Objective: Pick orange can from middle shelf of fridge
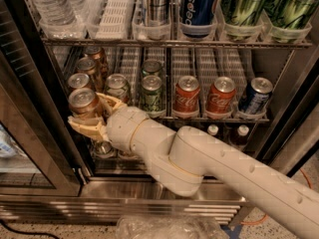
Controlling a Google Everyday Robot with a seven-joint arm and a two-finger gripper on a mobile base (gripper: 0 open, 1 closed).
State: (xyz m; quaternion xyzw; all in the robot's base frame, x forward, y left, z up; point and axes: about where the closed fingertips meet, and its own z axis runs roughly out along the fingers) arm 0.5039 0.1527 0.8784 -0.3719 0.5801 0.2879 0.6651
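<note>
My gripper (94,114) is at the left end of the middle shelf (214,118) of the fridge (149,192). Its tan fingers (85,127) are shut around an orange can (83,101) with a silver lid, held upright at the shelf's front edge. Several more orange cans (79,81) stand in a lane behind it, running back into the shelf. My pale arm reaches in from the lower right and hides the shelf front below the can.
Green-and-white cans (151,91), two red Coca-Cola cans (187,97) and a blue can (255,96) stand to the right. The rack above holds water bottles (52,9), a Pepsi can (198,4) and tall green cans (244,6). Small brown bottles (213,130) stand below. A crumpled plastic bag (164,228) lies on the floor.
</note>
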